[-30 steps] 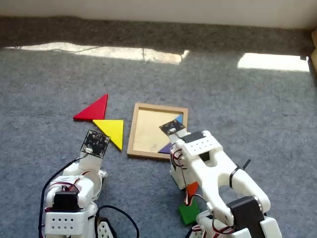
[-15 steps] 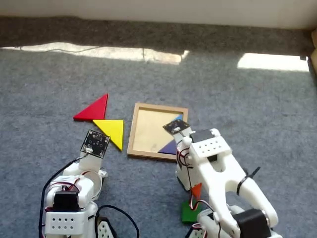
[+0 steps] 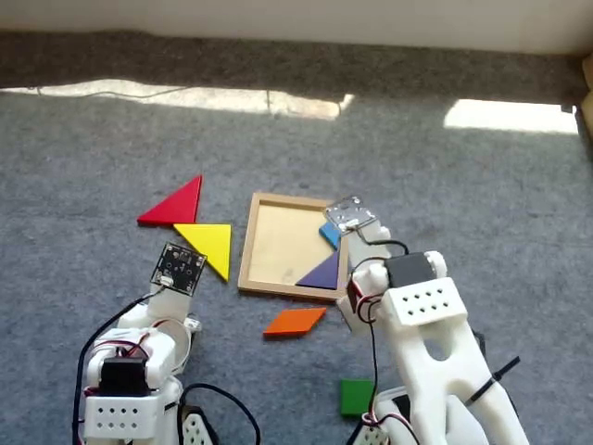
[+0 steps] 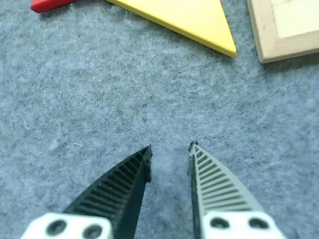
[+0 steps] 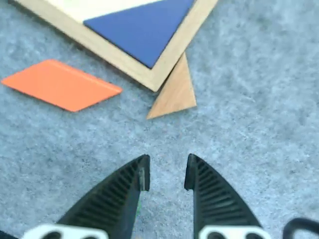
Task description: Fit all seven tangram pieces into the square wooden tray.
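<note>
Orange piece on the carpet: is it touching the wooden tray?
Apart. The high view shows a strip of carpet between the orange piece and the wooden tray rim.

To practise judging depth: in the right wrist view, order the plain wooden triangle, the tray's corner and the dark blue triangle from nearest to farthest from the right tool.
1. The plain wooden triangle, on the carpet ahead of the right tool.
2. The tray's corner, just behind it.
3. The dark blue triangle, inside the tray.

From above, my right arm [image 3: 422,306] hides the tray's [image 3: 246,250] right rim and part of the light-blue piece [image 3: 329,235].
</note>
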